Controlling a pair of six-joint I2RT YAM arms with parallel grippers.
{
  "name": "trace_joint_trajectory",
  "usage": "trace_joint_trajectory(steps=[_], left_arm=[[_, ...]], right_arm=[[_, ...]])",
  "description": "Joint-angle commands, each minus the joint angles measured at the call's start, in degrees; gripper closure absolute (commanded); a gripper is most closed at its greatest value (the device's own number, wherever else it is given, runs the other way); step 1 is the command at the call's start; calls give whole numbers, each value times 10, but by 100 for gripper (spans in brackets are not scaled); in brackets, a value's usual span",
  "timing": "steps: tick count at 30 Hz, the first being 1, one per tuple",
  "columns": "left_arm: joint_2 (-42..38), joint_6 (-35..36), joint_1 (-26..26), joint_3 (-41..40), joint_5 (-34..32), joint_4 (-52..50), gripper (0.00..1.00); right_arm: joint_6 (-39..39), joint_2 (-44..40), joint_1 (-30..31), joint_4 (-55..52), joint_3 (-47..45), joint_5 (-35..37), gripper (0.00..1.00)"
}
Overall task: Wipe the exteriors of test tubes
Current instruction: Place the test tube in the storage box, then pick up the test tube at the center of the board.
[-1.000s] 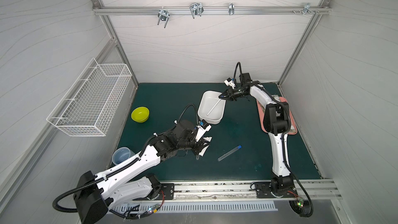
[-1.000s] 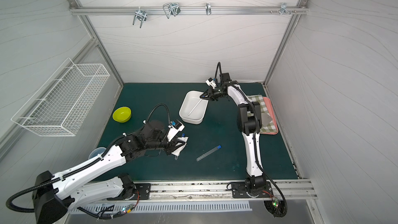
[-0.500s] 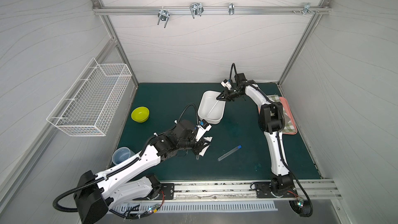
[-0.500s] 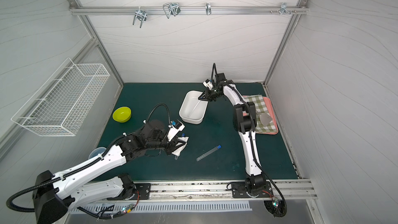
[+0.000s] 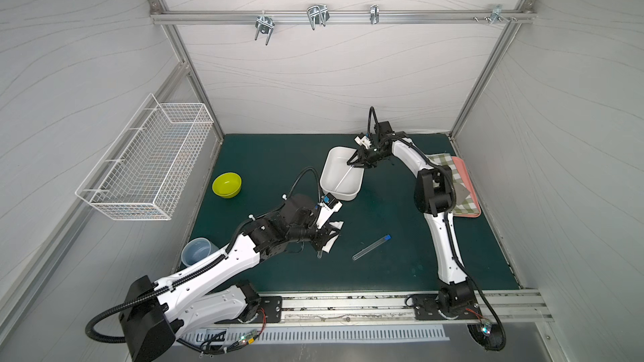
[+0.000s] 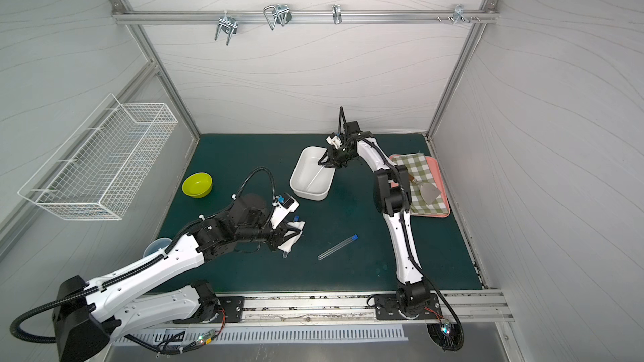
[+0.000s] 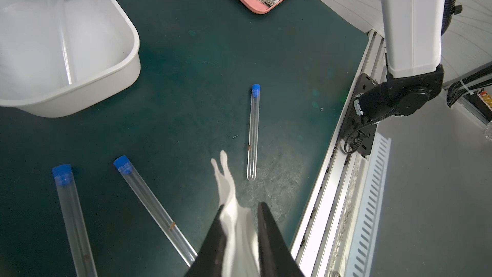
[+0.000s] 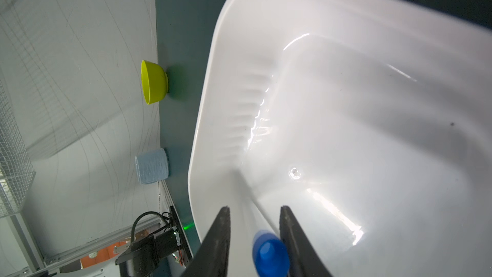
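One capped test tube [image 5: 343, 179] leans inside the white bin [image 5: 326, 172], its blue cap [image 8: 270, 254] between the fingers of my right gripper [image 8: 255, 209]. Those jaws stand open, with a gap beside the cap. My left gripper [image 7: 241, 207] is shut on the white cloth [image 7: 229, 198], low over the mat. Two test tubes [image 7: 154, 209] [image 7: 72, 217] lie beside it, partly hidden under the arm in both top views. A further test tube [image 5: 371, 247] lies free on the mat to its right.
A lime bowl [image 5: 227, 184] and a pale blue cup [image 5: 199, 250] stand on the mat's left side. A wire basket [image 5: 146, 158] hangs on the left wall. A pink tray with a checked cloth [image 5: 463, 200] sits at the right edge.
My right gripper has moved slightly left over the bin and its jaws have parted around the tube's cap. The left arm and cloth have stayed still.
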Motion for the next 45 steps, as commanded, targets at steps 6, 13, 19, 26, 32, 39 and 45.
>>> trace_joint_trajectory(steps=[6,13,19,26,32,39,45], left_arm=[[-13,-3,3,10,2,9,78],[-21,-4,3,10,-5,5,78],[-24,-3,3,10,-9,1,78],[-24,0,3,14,-13,1,78],[-19,6,3,17,-13,0,78],[-8,11,3,27,-8,-2,78],[-4,13,3,26,-8,1,78]], right_arm=[[34,4,6,39,14,2,53],[76,-10,7,87,17,45,41],[105,-25,4,129,8,63,38],[123,-55,0,158,6,65,38],[127,-104,-4,180,-19,61,38],[119,-184,-10,177,-77,54,38],[100,-359,-20,203,-307,70,38]])
